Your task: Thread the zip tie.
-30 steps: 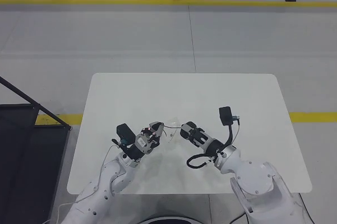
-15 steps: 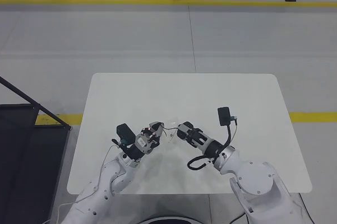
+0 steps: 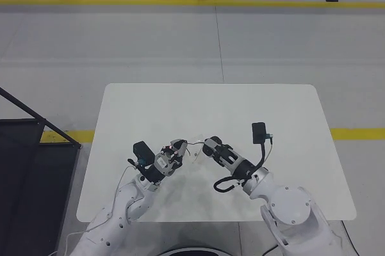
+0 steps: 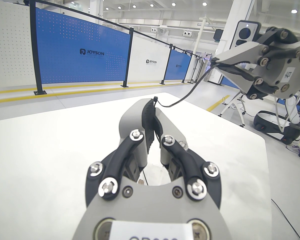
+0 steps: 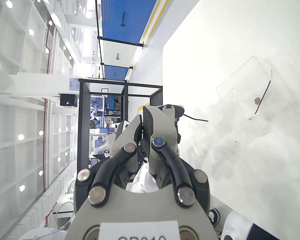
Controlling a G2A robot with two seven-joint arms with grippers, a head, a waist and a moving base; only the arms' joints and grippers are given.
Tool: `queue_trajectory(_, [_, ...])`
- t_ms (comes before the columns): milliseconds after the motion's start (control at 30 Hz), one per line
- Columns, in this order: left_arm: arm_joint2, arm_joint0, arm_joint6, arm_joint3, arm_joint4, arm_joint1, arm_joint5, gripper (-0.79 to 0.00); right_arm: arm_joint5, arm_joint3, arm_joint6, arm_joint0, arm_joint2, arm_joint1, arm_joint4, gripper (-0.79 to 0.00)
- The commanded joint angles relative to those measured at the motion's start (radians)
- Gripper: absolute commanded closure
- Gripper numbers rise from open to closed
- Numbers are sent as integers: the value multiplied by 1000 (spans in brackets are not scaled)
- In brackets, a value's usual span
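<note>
The thin black plastic zip tie point(image 4: 190, 91) hangs above the white desk point(image 4: 65, 138). The closed left gripper point(image 4: 153, 108) pinches its head, and the closed right gripper point(image 4: 218, 62) clamps its strap. Threading looks in progress. Next, the tail must curl back and line up with the head's slot.

1. Left arm point(image 3: 125, 205) angles forward and inward, with the left gripper point(image 3: 177, 150) at its end, fingers pressed tight together.
2. Right arm point(image 3: 246, 171) angles inward, and the right gripper point(image 3: 205, 146) has its fingers clamped too.
3. The gripper tips face each other, near but apart.
</note>
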Motion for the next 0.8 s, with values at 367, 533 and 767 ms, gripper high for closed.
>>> queue_trajectory(367, [0, 0, 0, 0, 0, 0, 0, 0, -98, 26, -64, -23, -10, -11, 44, 0])
queue_trajectory(533, [0, 0, 0, 0, 0, 0, 0, 0, -143, 39, -68, -33, -11, -13, 53, 0])
queue_trajectory(767, [0, 0, 0, 0, 0, 0, 0, 0, -211, 71, -60, -39, -6, -16, 94, 0])
